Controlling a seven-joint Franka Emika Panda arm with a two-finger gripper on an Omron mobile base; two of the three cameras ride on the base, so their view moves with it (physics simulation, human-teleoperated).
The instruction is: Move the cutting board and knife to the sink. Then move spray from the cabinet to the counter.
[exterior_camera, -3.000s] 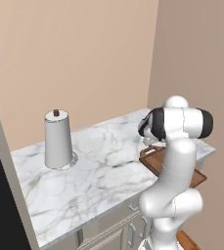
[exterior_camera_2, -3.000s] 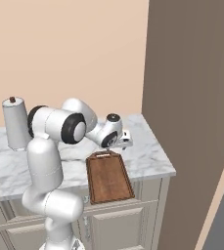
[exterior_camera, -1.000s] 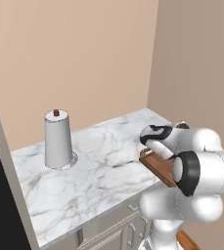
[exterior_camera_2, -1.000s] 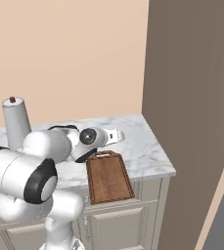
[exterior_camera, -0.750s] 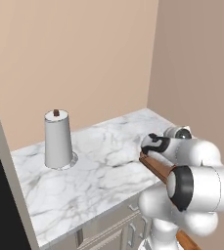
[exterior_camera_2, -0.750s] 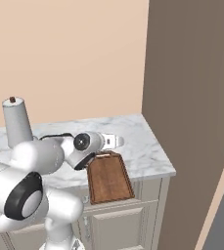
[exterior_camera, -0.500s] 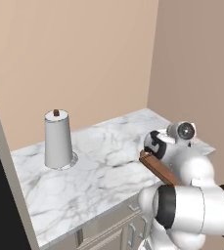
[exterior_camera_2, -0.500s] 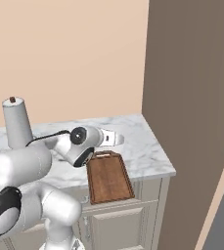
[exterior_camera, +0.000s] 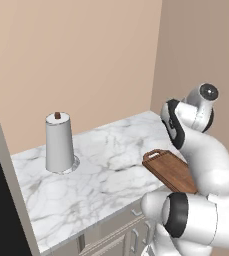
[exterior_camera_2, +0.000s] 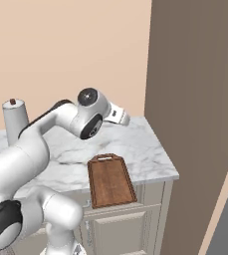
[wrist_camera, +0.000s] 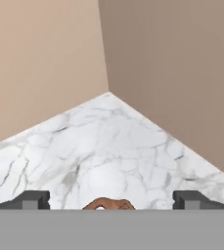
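Left base view: the board [exterior_camera: 172,170] lies flat on the counter [exterior_camera: 101,170] at its near right edge, handle pointing far-left. The arm covers the board's right end. A towel roll [exterior_camera: 59,143] stands far left, well apart.

Right base view: the board [exterior_camera_2: 110,180] lies whole at the near counter [exterior_camera_2: 145,149] edge, handle [exterior_camera_2: 104,158] toward the wall. It looks stiff, broad and fairly heavy; the raised rim or handle is the likely hold. The gripper [exterior_camera_2: 119,115] hangs above the counter, beyond the board; its fingers are hard to make out here.

Hand view: fingertips [wrist_camera: 33,199] stand spread wide, holding nothing. The board handle [wrist_camera: 108,204] shows between them, cut off below.
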